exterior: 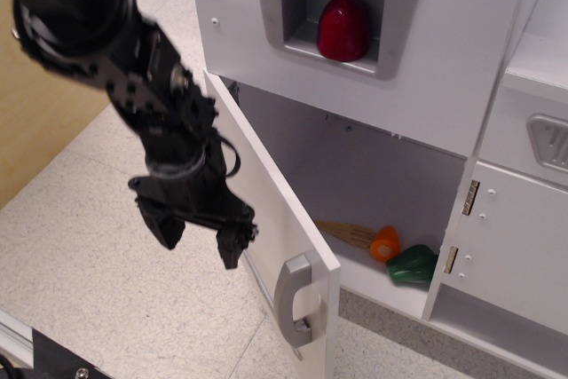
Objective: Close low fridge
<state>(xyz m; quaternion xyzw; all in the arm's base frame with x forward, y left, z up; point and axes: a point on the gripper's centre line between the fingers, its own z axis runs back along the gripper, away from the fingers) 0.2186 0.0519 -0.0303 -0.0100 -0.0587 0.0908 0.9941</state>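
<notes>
The low fridge compartment [390, 184] stands open at the bottom of the white toy unit. Its flat white door [275, 219] swings out toward the camera, with a grey bar handle [293, 301] near its free edge. My black gripper [199, 235] hangs open and empty on the outer, left side of the door, its right finger [231, 246] close to the door's face, above and left of the handle. I cannot tell whether it touches. Inside the compartment lie an orange toy [385, 243], a green toy [411, 264] and a pale wooden piece [344, 233].
Above the compartment is a white panel with a grey niche holding a red object [343, 27]. A smaller white cabinet door with brass hinges [510, 241] is at right. A wooden panel [35, 104] stands at left. Speckled floor [98, 255] lies below.
</notes>
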